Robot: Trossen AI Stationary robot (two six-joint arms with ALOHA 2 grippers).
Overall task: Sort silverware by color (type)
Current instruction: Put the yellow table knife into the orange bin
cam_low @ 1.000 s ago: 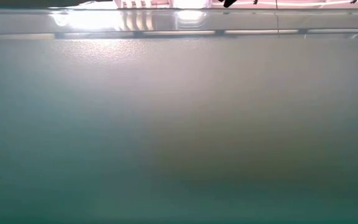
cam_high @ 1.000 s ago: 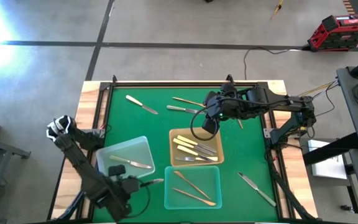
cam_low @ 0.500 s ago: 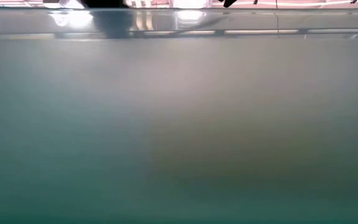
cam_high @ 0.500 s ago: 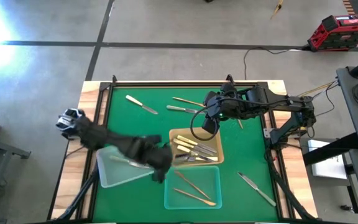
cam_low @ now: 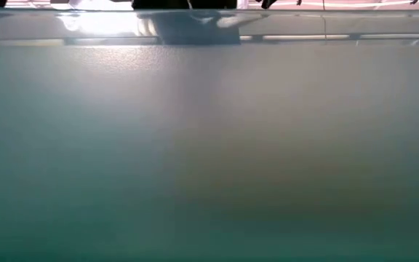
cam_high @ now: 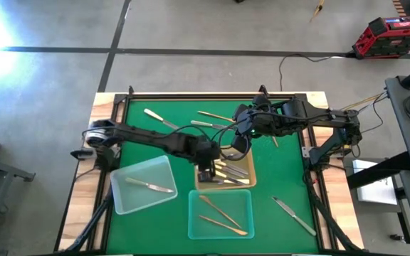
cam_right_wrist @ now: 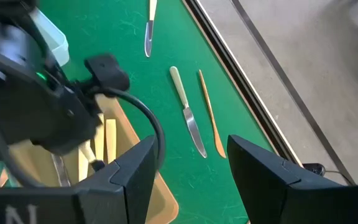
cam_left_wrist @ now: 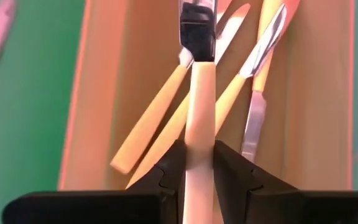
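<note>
My left gripper [cam_high: 206, 173] reaches from the table's left over the tan tray [cam_high: 242, 158] at mid-table, shut on a cream-handled piece of silverware [cam_left_wrist: 199, 93]. Several cream-handled pieces [cam_left_wrist: 166, 106] lie flat in that tray. My right gripper [cam_high: 239, 145] hangs open above the tray's far edge with nothing between its fingers [cam_right_wrist: 191, 155]. A clear tray [cam_high: 130, 178] at near left holds one cream-handled knife [cam_high: 151, 187]. Another clear tray [cam_high: 194, 220] at the near middle holds gold pieces [cam_high: 219, 213]. My left gripper pinches the piece's cream handle [cam_left_wrist: 199, 158] between its two fingers. The fingers slant down from the table's left and the piece runs along them, its dark metal end [cam_left_wrist: 197, 28] pointing away. It hangs over the tan tray; whether its end touches the tray I cannot tell.
Loose pieces lie on the green mat: a cream-handled knife [cam_high: 162, 119] at far left, a gold piece [cam_high: 216, 116] and a silver one [cam_high: 208, 125] at the far middle, and a silver knife [cam_high: 294, 215] at near right. The low view shows only a blurred translucent surface.
My left gripper has swung from the table's near left corner, beside the clear left tray, toward the right and far side to above the tan tray. It turned at the wrist and carried the cream-handled piece along.
</note>
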